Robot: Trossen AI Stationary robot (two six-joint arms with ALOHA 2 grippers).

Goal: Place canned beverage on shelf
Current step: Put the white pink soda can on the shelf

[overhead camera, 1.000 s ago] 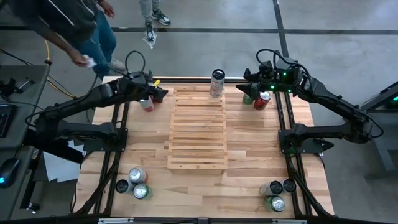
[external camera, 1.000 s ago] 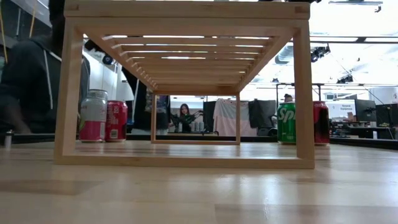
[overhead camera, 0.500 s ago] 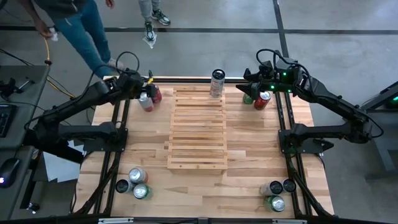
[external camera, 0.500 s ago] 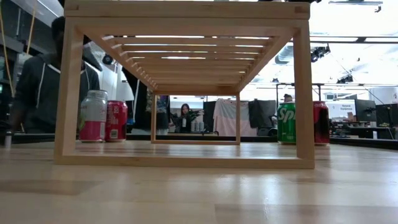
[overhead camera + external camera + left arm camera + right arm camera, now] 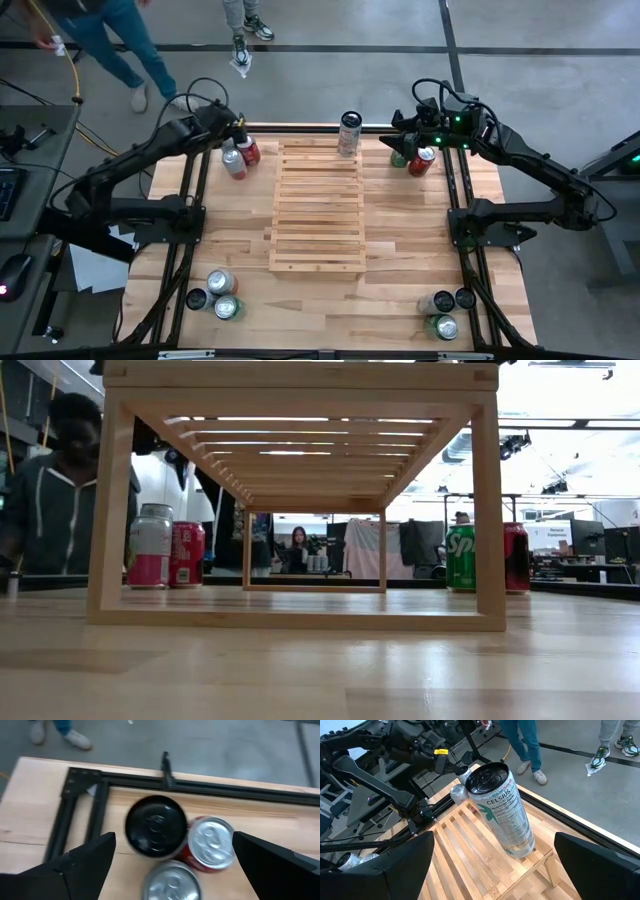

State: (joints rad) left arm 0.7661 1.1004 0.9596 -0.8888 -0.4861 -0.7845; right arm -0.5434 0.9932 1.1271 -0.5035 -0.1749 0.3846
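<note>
The pale slatted shelf [image 5: 316, 205] lies in the middle of the table. A tall Celsius can [image 5: 502, 810] stands upright on its far end [image 5: 349, 133]. My left gripper [image 5: 232, 136] hangs open over three upright cans at the far left: a black-topped one [image 5: 156, 826], a red one [image 5: 212, 842] and a silver one [image 5: 172, 880]; its fingers stand wide on either side, above them. My right gripper [image 5: 398, 128] waits open at the far right, above a red can [image 5: 422, 160] and a green can [image 5: 400, 156], facing the Celsius can.
Three cans stand near the front left corner [image 5: 220, 295] and three near the front right [image 5: 442, 312]. Black frame rails [image 5: 190, 230] run along both sides of the table. A person [image 5: 110, 40] walks beyond the far left corner.
My left gripper has swung away from the shelf toward the table's far left corner, sunk a little and tipped downward over the three cans, staying open. The person behind the table has walked off to the left.
</note>
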